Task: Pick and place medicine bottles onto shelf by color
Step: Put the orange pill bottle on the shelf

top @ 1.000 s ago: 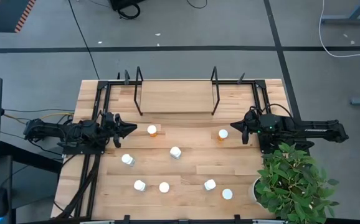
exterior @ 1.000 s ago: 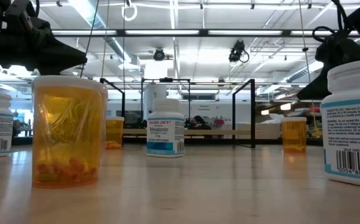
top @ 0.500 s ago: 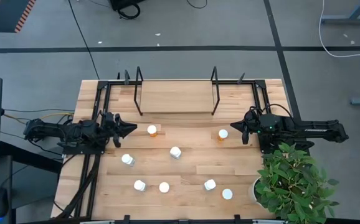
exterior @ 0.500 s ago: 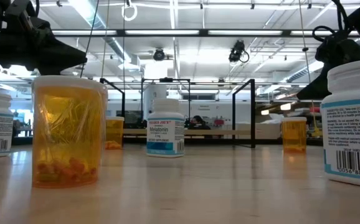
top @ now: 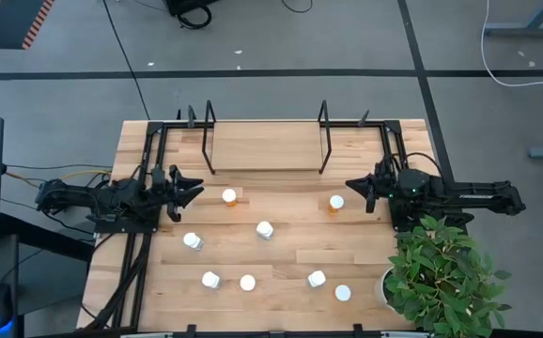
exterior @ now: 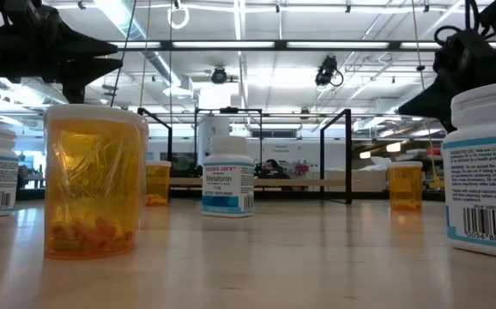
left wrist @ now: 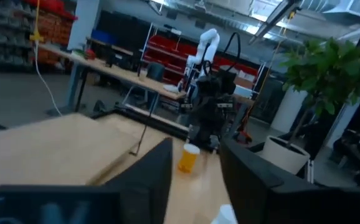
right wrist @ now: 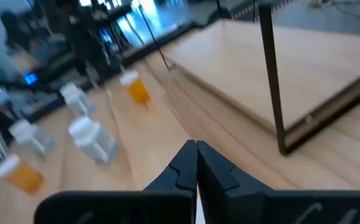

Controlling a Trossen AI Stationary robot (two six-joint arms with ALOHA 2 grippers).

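One camera hangs overhead, facing straight down on the slatted wooden tabletop (top: 281, 249). Another sits at tabletop height, close behind a translucent orange pill bottle (exterior: 91, 181), facing the light wooden shelf board with black wire uprights (exterior: 269, 182), which both views share. The wrist cameras face each other across the table.

Eight medicine bottles (top: 265, 230) with white caps stand on the desk (top: 281, 258), along with one shelf (top: 267, 145), one potted plant (top: 445, 272) and two arms, each with one tool.
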